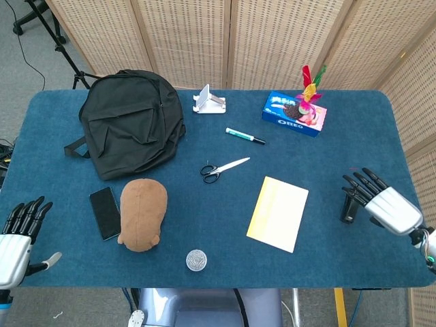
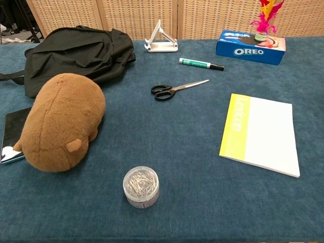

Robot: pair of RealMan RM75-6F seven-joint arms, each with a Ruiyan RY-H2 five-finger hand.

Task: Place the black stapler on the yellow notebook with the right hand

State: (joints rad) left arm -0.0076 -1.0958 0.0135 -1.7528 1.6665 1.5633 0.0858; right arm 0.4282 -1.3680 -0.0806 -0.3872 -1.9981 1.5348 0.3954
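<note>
Right robot hand (image 1: 385, 204) is at the counter's (image 1: 340, 136) right edge, fingers (image 1: 357, 187) spread apart and reaching over the black stapler (image 1: 349, 207); whether they touch it I cannot tell, and nothing is gripped. The stapler lies flat on the blue cloth, well to the right of the yellow notebook (image 1: 278, 213), with bare cloth between them. The notebook lies closed and slightly skewed near the front right.

Left robot hand (image 1: 17, 238) hangs off the front left corner, fingers apart, holding nothing.

Across the counter: scissors (image 1: 223, 167) at the centre, a green marker (image 1: 245, 136) behind them, and a white phone stand (image 1: 208, 100) further back. The Oreo box (image 1: 294, 113) has a bright feathered toy (image 1: 310, 87) on top. A black backpack (image 1: 129, 122) fills the rear left; in front of it lies a brown plush toy (image 1: 143, 213) with a smartphone (image 1: 105, 212) just beside it. A round tub of staples or pins (image 2: 141, 186) stands near the front edge.
</note>
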